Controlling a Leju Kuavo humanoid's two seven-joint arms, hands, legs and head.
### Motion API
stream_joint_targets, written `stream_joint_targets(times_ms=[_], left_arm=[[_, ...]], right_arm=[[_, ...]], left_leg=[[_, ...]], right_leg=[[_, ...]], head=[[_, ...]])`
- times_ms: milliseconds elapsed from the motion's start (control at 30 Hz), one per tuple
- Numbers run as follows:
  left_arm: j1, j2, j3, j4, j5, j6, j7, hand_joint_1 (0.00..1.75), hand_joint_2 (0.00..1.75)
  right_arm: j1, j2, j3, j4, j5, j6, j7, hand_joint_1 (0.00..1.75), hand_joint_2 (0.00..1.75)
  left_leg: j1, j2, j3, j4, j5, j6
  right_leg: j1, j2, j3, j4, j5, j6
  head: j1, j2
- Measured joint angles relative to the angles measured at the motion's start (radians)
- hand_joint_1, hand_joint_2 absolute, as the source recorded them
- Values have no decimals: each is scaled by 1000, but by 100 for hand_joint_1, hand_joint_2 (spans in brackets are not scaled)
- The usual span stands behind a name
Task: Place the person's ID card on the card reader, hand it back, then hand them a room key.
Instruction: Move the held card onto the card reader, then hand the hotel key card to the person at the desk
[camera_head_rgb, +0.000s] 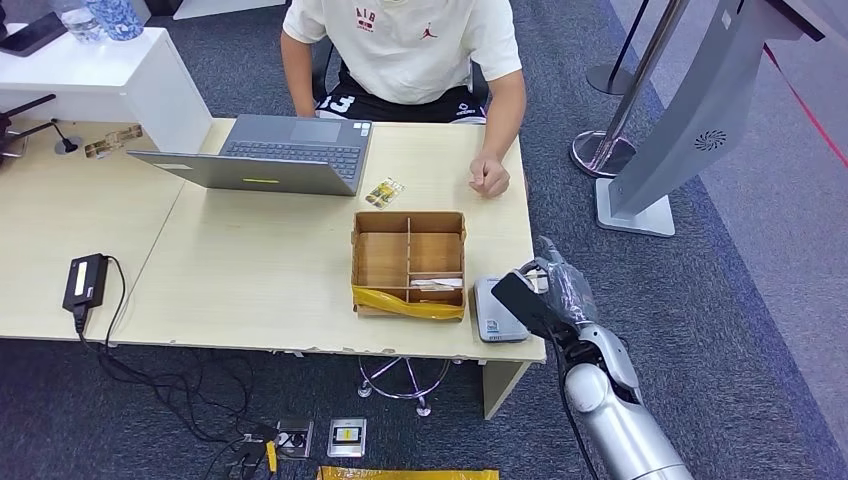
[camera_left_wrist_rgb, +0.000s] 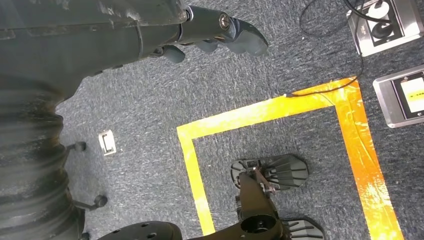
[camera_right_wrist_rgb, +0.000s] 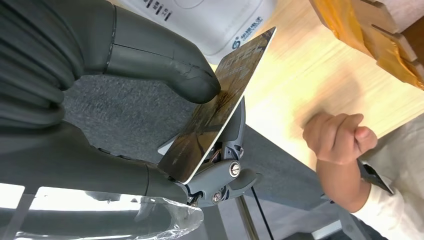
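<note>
Right hand (camera_head_rgb: 548, 290) at table's near right corner, pinching card (camera_head_rgb: 518, 297) between thumb and fingers; same grip in right wrist view, thumb (camera_right_wrist_rgb: 165, 65) pressed on card (camera_right_wrist_rgb: 220, 105) face, fingers (camera_right_wrist_rgb: 225, 175) behind it. Card tilted, held just beside and partly over reader (camera_head_rgb: 497, 310), contact with it unclear. Reader (camera_right_wrist_rgb: 200, 20) white-grey, lying flat on table (camera_head_rgb: 250, 270) near the edge, right of box (camera_head_rgb: 408, 262).

Left hand (camera_left_wrist_rgb: 220, 30) hanging low over carpet (camera_left_wrist_rgb: 150, 110), fingers open and extended, nothing in it. Orange tape (camera_left_wrist_rgb: 280, 112) on carpet below, floor sockets (camera_left_wrist_rgb: 395, 60) beside.

Box: cardboard, divided into compartments, yellow tape along near wall, pale flat item (camera_head_rgb: 437, 284) in near-right compartment. Small packet (camera_head_rgb: 384, 192) on table just behind box. Laptop (camera_head_rgb: 270, 153) open, farther back left. Black adapter (camera_head_rgb: 84, 281) with cable at table's left edge.

Person (camera_head_rgb: 405, 50) in white shirt seated at far side, fist (camera_head_rgb: 489, 177) resting on table; fist (camera_right_wrist_rgb: 337, 137) closed, apart from card.
</note>
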Motion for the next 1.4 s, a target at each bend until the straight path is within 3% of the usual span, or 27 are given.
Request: stream_joint_targets(times_ms=[933,1233,1400], left_arm=[[-10,-11,0,0,11,-6,39,0,175],[-2,-11,0,0,16,4,21,0,175],[8,-12,0,0,13,31,-14,0,175]], right_arm=[[-33,3,135,187,30,77,-9,175,175],[-73,7,142,222,-13,-21,1,175,175],[-118,-8,99,188,1,-54,-4,175,175]], left_leg=[[0,6,6,0,-1,-1],[0,5,6,0,0,0],[-1,5,4,1,0,0]], right_leg=[[0,4,4,0,0,0],[0,3,5,0,1,0],[-1,3,3,0,1,1]], head=[[0,0],[0,0],[0,0]])
